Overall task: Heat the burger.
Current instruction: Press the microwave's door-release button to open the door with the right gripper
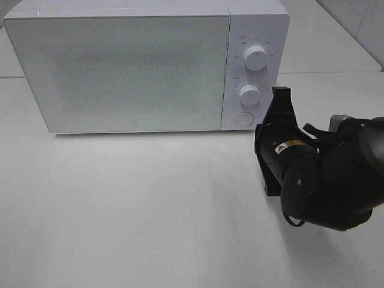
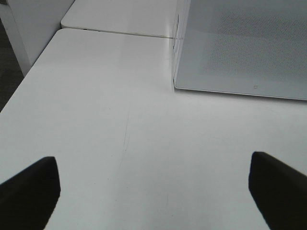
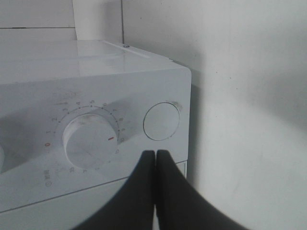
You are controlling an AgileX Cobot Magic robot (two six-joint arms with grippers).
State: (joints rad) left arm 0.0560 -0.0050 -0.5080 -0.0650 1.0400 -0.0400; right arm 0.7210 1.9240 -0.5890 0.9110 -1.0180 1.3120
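The burger shows in no view. A white microwave point(image 1: 120, 66) stands at the back of the table with its frosted door shut. My right gripper point(image 1: 281, 93) is shut and empty, right in front of the control panel. In the right wrist view its closed fingertips point(image 3: 155, 152) sit just off the panel, just below the round button point(image 3: 161, 120) in that picture; I cannot tell if they touch it. My left gripper point(image 2: 153, 191) is open and empty over bare table, off the microwave's point(image 2: 244, 48) left front corner. It is outside the exterior high view.
The panel carries an upper dial point(image 1: 256, 58), a lower dial point(image 1: 249, 93) and a round button point(image 1: 243, 118). The white table point(image 1: 150, 210) spreads out in front of the microwave. Its left edge point(image 2: 19, 81) drops to a dark floor.
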